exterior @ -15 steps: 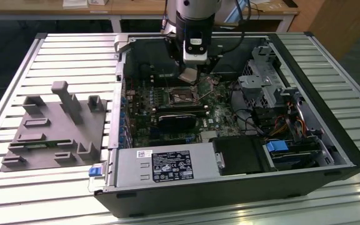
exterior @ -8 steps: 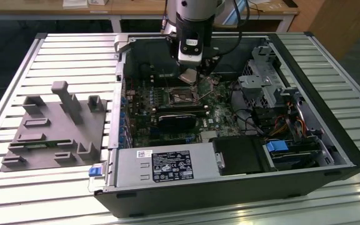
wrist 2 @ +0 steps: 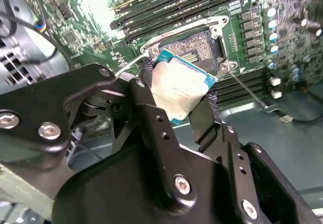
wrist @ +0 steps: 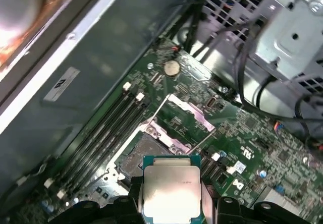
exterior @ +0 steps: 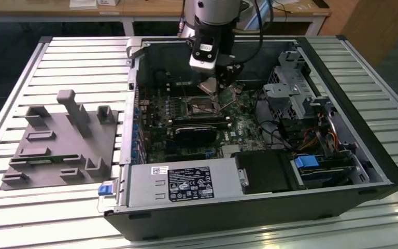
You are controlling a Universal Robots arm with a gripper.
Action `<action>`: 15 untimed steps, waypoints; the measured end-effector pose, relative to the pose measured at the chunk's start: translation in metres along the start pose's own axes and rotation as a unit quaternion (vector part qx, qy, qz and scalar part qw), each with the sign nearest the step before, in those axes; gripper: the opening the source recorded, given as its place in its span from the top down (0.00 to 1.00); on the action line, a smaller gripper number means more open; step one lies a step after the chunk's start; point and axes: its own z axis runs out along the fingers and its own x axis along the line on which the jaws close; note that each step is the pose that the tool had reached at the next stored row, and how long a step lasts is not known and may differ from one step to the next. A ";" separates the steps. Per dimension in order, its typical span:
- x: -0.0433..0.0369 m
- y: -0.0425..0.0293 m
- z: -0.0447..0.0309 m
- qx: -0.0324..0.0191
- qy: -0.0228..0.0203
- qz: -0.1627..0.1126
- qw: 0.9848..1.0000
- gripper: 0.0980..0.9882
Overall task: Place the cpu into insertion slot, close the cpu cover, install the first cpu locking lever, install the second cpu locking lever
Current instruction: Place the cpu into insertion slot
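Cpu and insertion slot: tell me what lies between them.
Nothing. In the second wrist view the cpu, held in the gripper, hangs over the insertion slot, and the stretch between them is bare air.

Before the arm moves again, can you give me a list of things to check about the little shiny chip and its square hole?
1. The small flat grey-metal square cpu is gripped in the black end effector: ok.
2. The silver-rimmed square insertion slot on the green board has nothing in it: ok, its dark centre is bare.
3. The thin silvery window-frame cpu cover is lifted off the slot: ok.
4. The cpu hangs above the slot and is not touching it: ok.
5. The cpu's edges are square with the slot's edges: cannot tell.
6. The cpu's corner mark matches the slot's corner: cannot tell.
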 end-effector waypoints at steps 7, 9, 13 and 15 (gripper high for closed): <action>0.0000 -0.0003 0.0028 0.000 -0.006 0.063 0.998 0.51; 0.0000 -0.0003 0.0037 0.000 -0.007 0.081 0.997 0.51; 0.0000 -0.0005 0.0054 0.000 -0.011 0.118 0.993 0.51; 0.0000 -0.0006 0.0063 -0.001 -0.012 0.136 0.991 0.51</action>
